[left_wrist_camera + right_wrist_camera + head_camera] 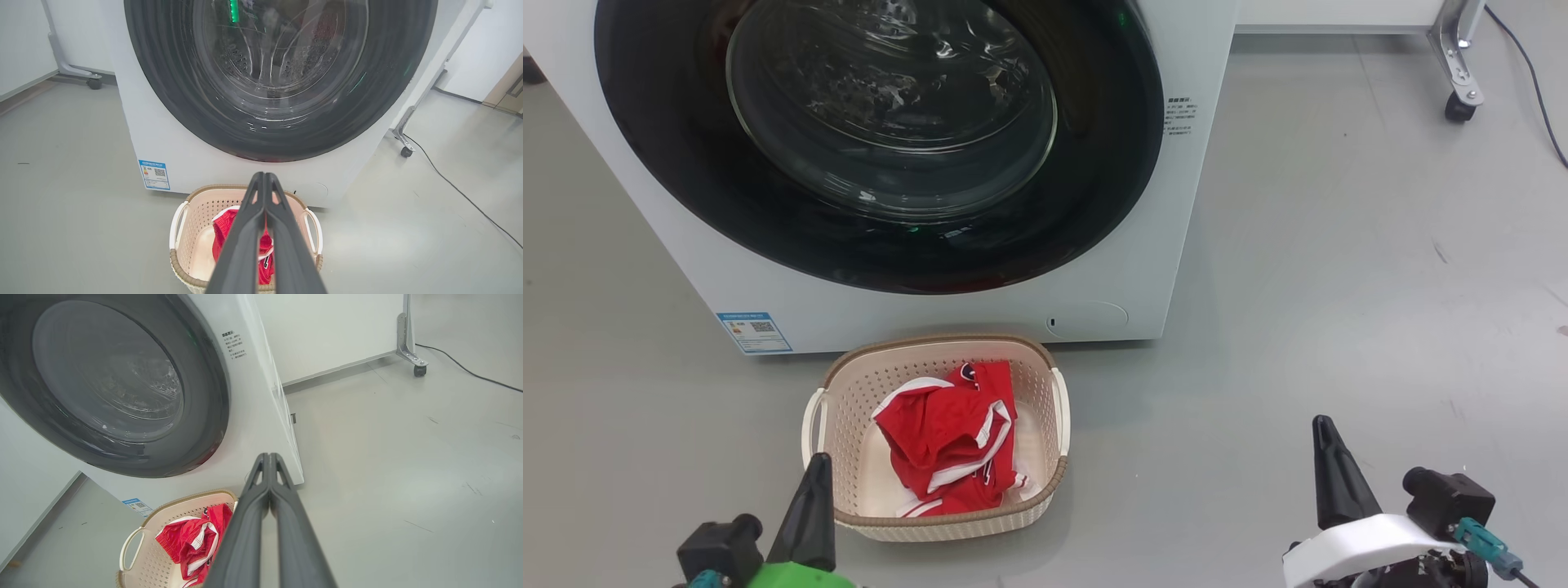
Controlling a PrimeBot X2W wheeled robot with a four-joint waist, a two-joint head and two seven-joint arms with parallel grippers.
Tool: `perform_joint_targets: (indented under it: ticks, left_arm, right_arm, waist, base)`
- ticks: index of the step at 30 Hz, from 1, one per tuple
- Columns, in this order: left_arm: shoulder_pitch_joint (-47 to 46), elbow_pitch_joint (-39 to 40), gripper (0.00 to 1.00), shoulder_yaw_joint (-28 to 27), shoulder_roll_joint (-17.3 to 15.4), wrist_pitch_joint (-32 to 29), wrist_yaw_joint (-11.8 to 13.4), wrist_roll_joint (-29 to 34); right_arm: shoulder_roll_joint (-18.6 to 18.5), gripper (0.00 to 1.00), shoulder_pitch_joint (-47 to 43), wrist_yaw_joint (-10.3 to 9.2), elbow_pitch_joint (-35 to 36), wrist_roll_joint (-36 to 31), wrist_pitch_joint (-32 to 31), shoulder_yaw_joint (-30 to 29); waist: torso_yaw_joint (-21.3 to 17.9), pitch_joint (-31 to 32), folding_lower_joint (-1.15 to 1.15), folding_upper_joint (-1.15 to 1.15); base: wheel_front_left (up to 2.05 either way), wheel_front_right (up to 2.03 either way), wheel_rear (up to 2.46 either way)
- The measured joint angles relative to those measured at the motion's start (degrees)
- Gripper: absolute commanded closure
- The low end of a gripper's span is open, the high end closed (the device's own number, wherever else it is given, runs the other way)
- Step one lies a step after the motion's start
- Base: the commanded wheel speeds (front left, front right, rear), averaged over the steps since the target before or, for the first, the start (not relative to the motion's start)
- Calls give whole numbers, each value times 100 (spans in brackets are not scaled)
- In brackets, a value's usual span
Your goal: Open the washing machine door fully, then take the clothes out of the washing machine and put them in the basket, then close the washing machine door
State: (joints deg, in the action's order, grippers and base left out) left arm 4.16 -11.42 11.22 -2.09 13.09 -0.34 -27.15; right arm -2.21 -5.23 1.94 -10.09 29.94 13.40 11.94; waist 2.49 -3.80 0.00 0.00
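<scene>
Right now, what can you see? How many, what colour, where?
washing machine: one, white, on the grey floor
washing machine door: one, black rim, clear glass, closed on the machine's front
label: one, blue, machine's bottom left corner
basket: one, cream, brown rim, floor before the machine
clothes: one bunched heap, red with white trim, inside the basket
wheeled leg: one, metal, black wheel, far right floor
cable: one, black, floor beside that leg
left pincer: one, dark, shut, by the basket
right pincer: one, dark, shut, right of the basket

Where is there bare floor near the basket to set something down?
The floor lies bare right of the basket and washing machine, and left of the basket. Crowded: the basket, holding the clothes, close before the machine.
</scene>
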Motion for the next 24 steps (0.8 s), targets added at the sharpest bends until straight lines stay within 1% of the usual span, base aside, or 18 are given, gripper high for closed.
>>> perform_joint_targets:
  ticks: [5,8,17,24]
  left_arm:
    - [-1,8,100,-93,-1,-120,-8,-404]
    - [-3,11,100,-137,-1,-179,-54,-659]
    - [-16,10,100,-247,-13,-354,-59,-1373]
    - [-43,-9,100,-349,-57,-490,-156,-1900]
  right_arm:
    - [-1,100,4,0,11,378,-76,-100]
    - [-10,100,8,0,13,628,-118,-153]
    - [-67,100,37,2,14,1338,-302,-296]
    - [-121,100,120,45,9,1880,-426,-403]
  waist:
    - [-14,19,0,0]
    - [-23,31,0,0]
    - [-48,67,0,0]
    - [-68,95,0,0]
  base:
    - [0,0,0]
    - [0,0,0]
    - [0,0,0]
    - [0,0,0]
